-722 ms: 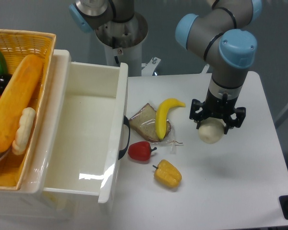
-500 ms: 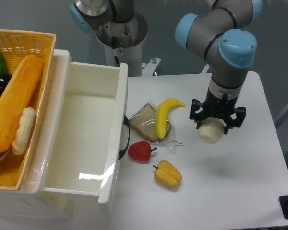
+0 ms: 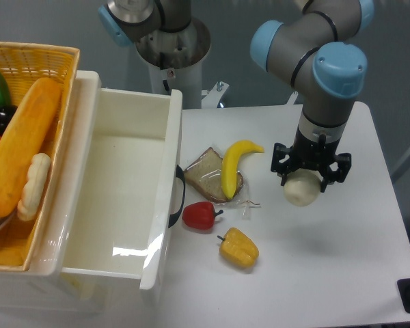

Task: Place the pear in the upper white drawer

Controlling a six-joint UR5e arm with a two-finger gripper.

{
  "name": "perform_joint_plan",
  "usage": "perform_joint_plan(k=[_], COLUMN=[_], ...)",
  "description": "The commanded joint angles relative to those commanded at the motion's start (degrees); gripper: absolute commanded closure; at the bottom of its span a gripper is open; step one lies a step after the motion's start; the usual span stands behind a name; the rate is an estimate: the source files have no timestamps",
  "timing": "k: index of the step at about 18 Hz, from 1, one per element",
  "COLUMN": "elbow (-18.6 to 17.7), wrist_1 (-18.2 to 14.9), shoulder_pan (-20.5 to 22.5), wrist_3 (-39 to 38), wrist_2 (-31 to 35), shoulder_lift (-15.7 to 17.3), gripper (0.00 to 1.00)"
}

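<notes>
The pale cream pear (image 3: 301,188) sits between the black fingers of my gripper (image 3: 309,175) at the right of the table, held well above the surface, with its shadow below and to the right. The gripper is shut on it. The upper white drawer (image 3: 162,205) stands pulled open at the left, its black handle (image 3: 178,198) facing the table, and its inside is bare. The pear is well to the right of the drawer.
Between drawer and gripper lie a yellow banana (image 3: 234,164) on a bagged bread slice (image 3: 208,174), a red pepper (image 3: 201,216) and a yellow pepper (image 3: 238,248). A woven yellow basket (image 3: 51,58) with food sits above the drawer at far left. The robot base (image 3: 171,48) stands behind.
The gripper with the pear has shifted only a hair to the right; nothing else moved.
</notes>
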Motion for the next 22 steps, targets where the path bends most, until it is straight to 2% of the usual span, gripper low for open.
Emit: perform_joint_plan(k=[2,6,12,15,18,22], elbow=[0.1,0.2,-0.4,-0.2,-0.4,-1.1], wrist_1=[-0.1,-2.4,-2.8,-3.3,-4.0,-4.3], shoulder_pan=[0.0,0.1,0.6,0.4,-0.3,-3.2], wrist_3=[-3.2,-9.7,-19.2,-25.8,-30.1,-33.9], wrist_2=[0.0,0.0,-0.6,-3.3,-5.9,-8.3], shoulder_lift=[0.6,2.1,8.3,10.8,14.0,15.8], gripper=[0.48,0.48,0.48,0.48,0.48,0.48])
